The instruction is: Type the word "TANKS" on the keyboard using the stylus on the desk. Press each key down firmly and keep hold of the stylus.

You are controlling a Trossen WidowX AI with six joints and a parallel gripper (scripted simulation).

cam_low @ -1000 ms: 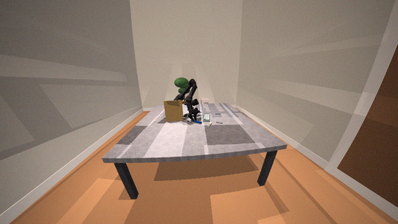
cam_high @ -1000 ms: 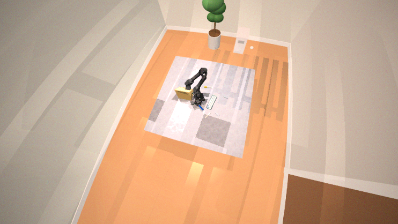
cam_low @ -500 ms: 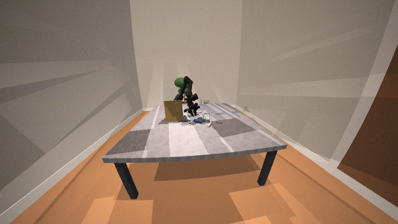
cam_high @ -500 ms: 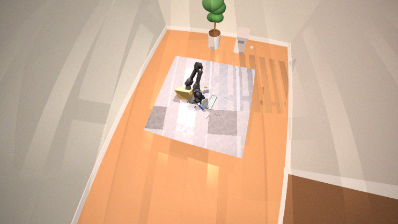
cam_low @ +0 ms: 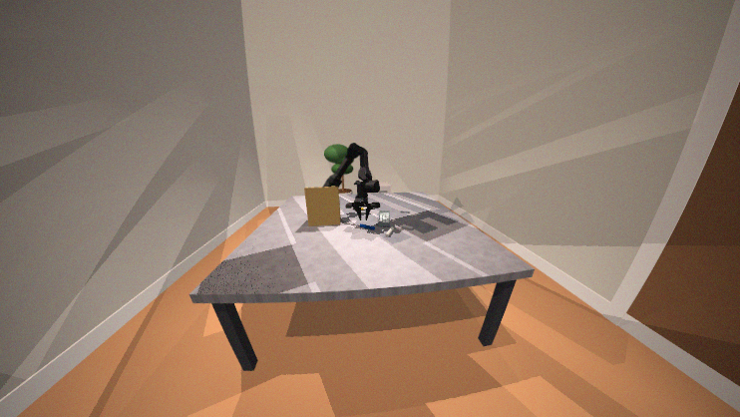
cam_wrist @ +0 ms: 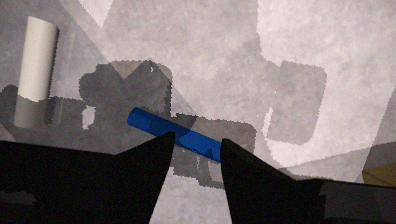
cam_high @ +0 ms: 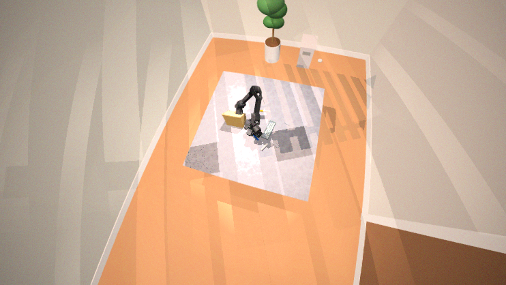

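The blue stylus (cam_high: 256, 137) (cam_low: 367, 226) (cam_wrist: 167, 130) lies on the desk (cam_high: 247, 170) (cam_low: 383, 263). My gripper (cam_low: 364, 218) (cam_wrist: 198, 141) is partly open and empty, pointing down above the stylus. In the wrist view the stylus slants across, from upper left down to the right fingertip, which hides its lower right end. The fingers are not around it; a gap shows below them in the exterior view. The keyboard (cam_high: 270, 129) (cam_low: 384, 216), with pale keys, lies to the right of the gripper in the top and exterior views and is outside the wrist view.
A white cylinder (cam_high: 264, 146) (cam_low: 389, 232) (cam_wrist: 38, 65) lies near the stylus. A yellow box (cam_high: 233, 120) (cam_low: 322, 206) (cam_wrist: 382, 176) stands left of the gripper in the top and exterior views. A small yellow item (cam_high: 261, 110) lies behind the arm.
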